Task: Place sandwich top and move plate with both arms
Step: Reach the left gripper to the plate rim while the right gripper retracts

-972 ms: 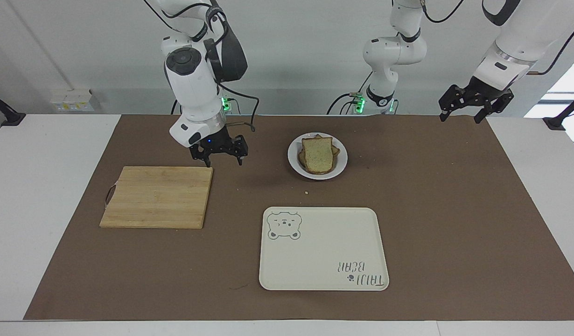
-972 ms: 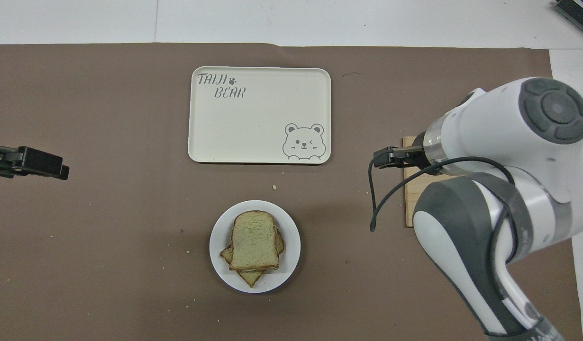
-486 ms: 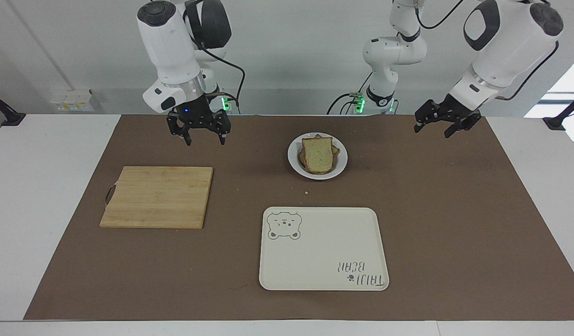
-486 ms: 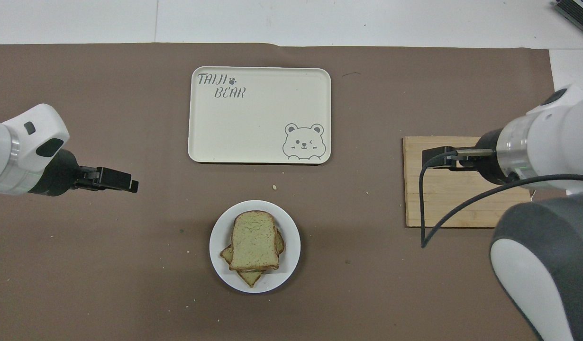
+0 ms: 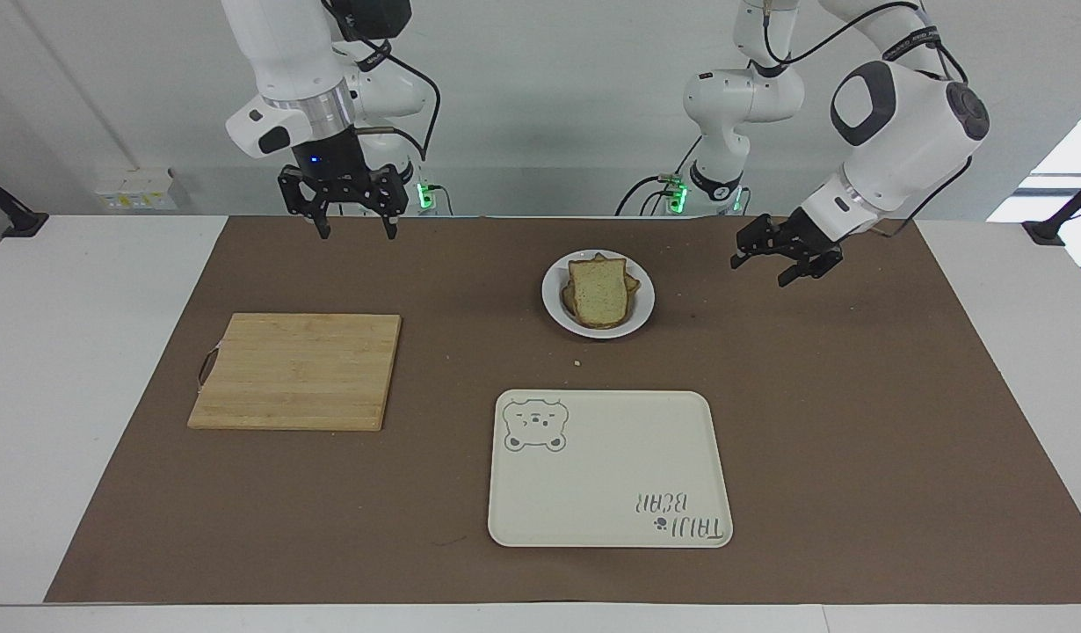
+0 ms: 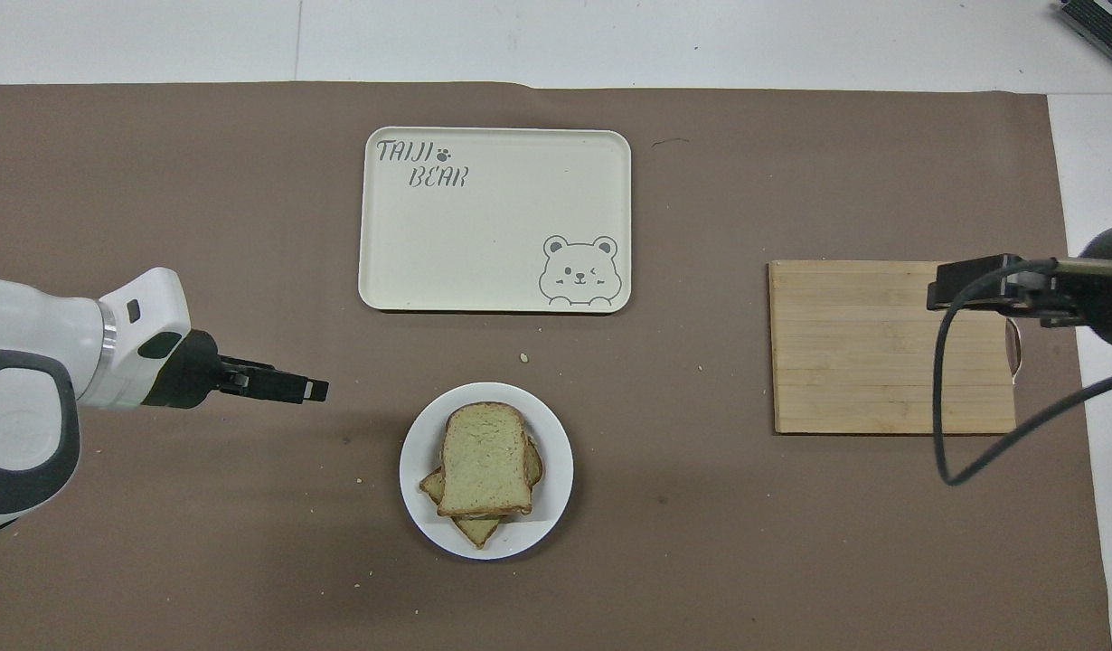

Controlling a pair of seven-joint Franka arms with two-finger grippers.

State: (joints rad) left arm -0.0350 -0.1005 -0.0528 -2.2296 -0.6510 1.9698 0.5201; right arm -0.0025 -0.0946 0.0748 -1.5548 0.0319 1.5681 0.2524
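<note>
Sandwich top lies on the plate; bare mat rings its rim. Left gripper and right gripper hover, jaws spread, empty.

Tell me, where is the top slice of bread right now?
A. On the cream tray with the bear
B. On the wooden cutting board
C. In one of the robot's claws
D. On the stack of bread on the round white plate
D: the top slice lies on the stacked bread on the plate; the cutting board, tray and both grippers hold nothing.
</note>
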